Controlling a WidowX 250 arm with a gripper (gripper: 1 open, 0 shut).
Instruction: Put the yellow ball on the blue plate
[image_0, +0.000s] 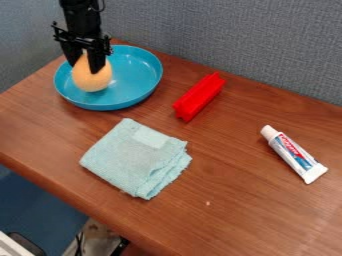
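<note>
Yellow ball (90, 75) sits inside the blue plate (134, 78), over the plate's left half, at about 9 o'clock from the plate's centre. Black gripper (87, 60) comes straight down from the top of the view and its jaws are pinching the yellow ball at its upper part, one finger on each side. Whether the ball's underside touches the plate floor cannot be told from this angle.

Blue plate lies at roughly 11 o'clock on the brown wooden worktop (241, 190), close to the back edge, in front of the grey textured wall (241, 30).

Other items on the worktop:
- red block (199, 96), elongated, lying at an angle just beside the plate, at 3 o'clock from it, not touching.
- pale teal cloth (135, 157), folded, near the front edge, at 6 o'clock from the plate and apart from it.
- toothpaste tube (293, 153), white with red and blue print, lying flat at about 4 o'clock on the worktop, well apart from everything else, cap end toward the back.
</note>
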